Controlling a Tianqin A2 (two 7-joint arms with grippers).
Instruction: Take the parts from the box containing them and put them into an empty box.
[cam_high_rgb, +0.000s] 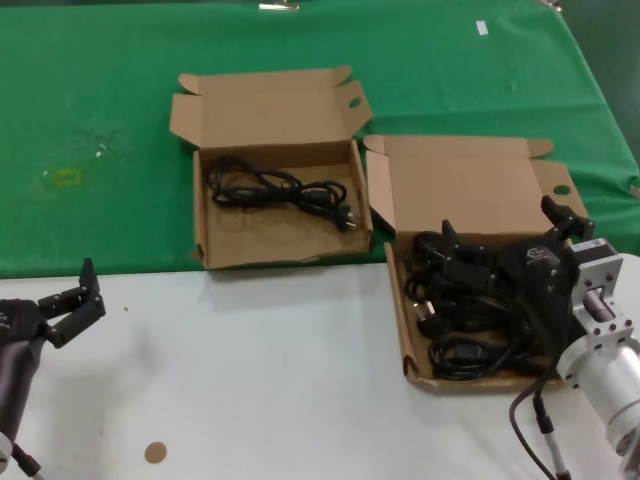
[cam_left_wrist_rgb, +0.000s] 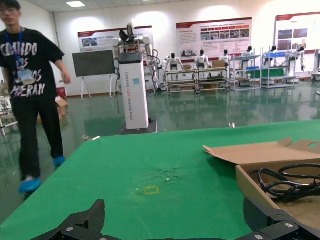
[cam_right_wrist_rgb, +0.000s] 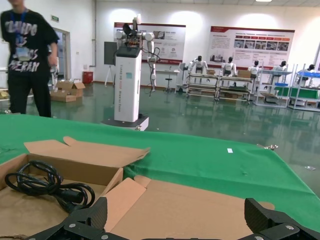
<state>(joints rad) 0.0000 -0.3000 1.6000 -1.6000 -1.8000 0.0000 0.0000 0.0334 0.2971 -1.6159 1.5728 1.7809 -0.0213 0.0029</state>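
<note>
Right gripper (cam_high_rgb: 505, 245) is hanging over the right box (cam_high_rgb: 478, 180), jaws spread wide apart, not clamped on anything, right above the pile of cables (cam_high_rgb: 465, 320) in there. 1 cable (cam_high_rgb: 280, 190) lies in the left box (cam_high_rgb: 262, 105) on the green cloth (cam_high_rgb: 90, 130). Left gripper (cam_high_rgb: 78, 300) sits idle over the white table (cam_high_rgb: 260, 380), jaws apart.

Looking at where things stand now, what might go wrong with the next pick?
The right gripper hangs open over the right box, where the cables lie tangled; a grasp may drag several out. A trailing plug could catch the left box wall. The left gripper waits at the table edge.
</note>
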